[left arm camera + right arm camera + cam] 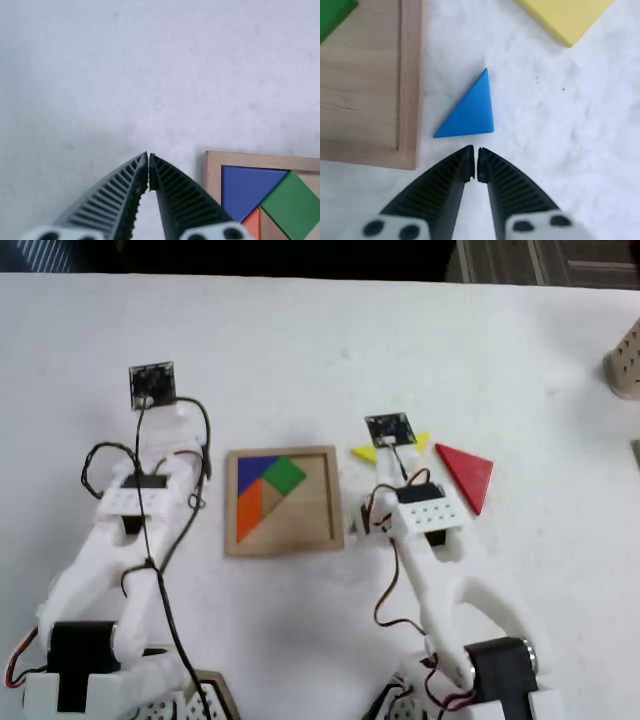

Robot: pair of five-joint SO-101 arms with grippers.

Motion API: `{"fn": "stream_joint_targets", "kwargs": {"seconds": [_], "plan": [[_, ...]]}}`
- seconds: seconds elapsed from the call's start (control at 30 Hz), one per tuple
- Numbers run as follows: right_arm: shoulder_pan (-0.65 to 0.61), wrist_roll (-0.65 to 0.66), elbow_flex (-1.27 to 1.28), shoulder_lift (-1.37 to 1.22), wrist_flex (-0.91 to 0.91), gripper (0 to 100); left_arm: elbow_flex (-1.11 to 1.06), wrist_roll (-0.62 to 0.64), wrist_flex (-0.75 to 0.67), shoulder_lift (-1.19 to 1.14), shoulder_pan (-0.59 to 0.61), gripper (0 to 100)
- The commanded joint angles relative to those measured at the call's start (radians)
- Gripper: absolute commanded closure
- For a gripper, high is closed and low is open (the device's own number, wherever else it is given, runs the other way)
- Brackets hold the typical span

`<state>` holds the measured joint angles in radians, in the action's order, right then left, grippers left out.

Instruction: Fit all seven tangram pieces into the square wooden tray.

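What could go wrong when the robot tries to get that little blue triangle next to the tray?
The right hand is shut right by the little blue triangle, so it might just shove it away instead of grabbing it. The triangle also lies flat close to the tray, so the hand could bump the tray and jiggle the green piece inside.
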<state>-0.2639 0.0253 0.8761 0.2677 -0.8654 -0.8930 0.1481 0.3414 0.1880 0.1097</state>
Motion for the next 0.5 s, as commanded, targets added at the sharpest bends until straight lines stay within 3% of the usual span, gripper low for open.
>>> {"fn": "stream_joint_targets", "kwargs": {"seconds": [0.0, 0.17, 0.33, 0.47], "plan": [[-0.004, -0.014, 0.002, 0.048, 0.041, 98.1, 0.011, -0.008, -0.025, 0.005, 0.008, 98], [-0.035, -0.009, -0.005, -0.010, 0.090, 98.0, 0.014, -0.008, -0.028, 0.005, 0.007, 98], [-0.050, -0.005, -0.020, 0.021, -0.021, 98.0, 0.014, -0.008, -0.028, 0.005, 0.007, 98], [-0.050, -0.005, 0.006, 0.048, 0.001, 98.1, 0.014, -0.008, -0.031, 0.005, 0.007, 98]]}}
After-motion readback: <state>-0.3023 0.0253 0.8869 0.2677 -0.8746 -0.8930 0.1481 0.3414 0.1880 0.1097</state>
